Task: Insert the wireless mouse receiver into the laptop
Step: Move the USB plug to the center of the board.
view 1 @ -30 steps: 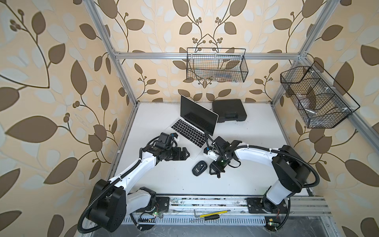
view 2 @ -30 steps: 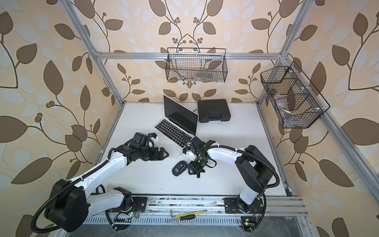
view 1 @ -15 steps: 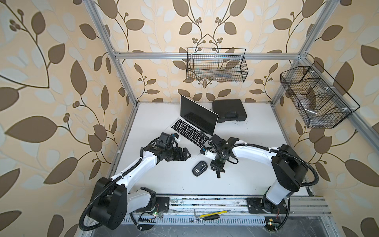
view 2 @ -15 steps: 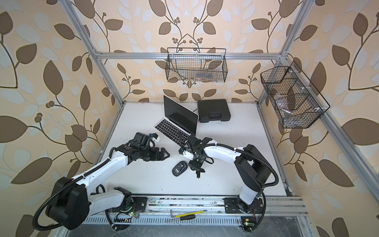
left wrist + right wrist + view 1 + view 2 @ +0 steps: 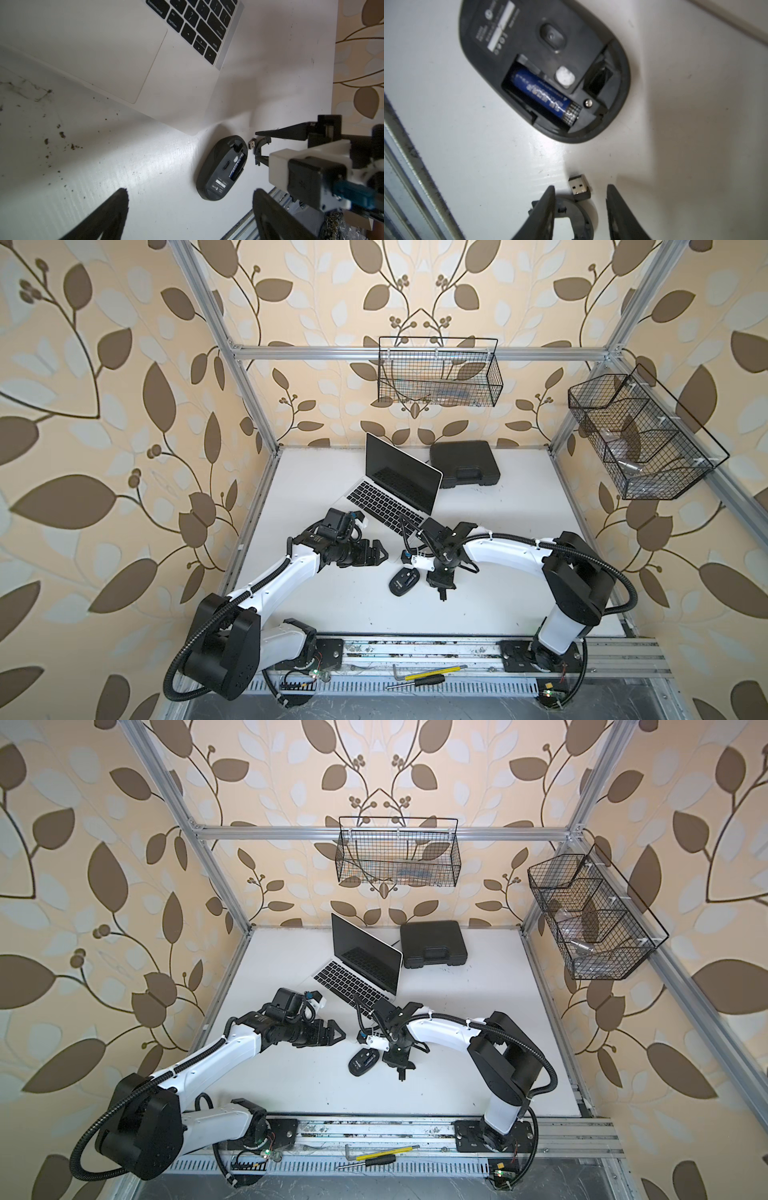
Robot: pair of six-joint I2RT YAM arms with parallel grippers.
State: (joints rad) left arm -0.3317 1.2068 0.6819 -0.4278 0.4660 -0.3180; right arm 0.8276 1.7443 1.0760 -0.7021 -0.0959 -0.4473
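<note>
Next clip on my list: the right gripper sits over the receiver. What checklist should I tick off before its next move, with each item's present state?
1. Wireless mouse receiver lies loose on the table, outside the mouse: ok.
2. Right gripper has its jaws on either side of the receiver, not touching it: ok.
3. Receiver clear of the cover piece: not ok. Its black end meets the cover's rim, so closing may catch both.
4. Left gripper open and away from the pick: ok.
5. Laptop open on the table: ok.
6. Laptop's USB port located: cannot tell, no port shows in any view.
</note>
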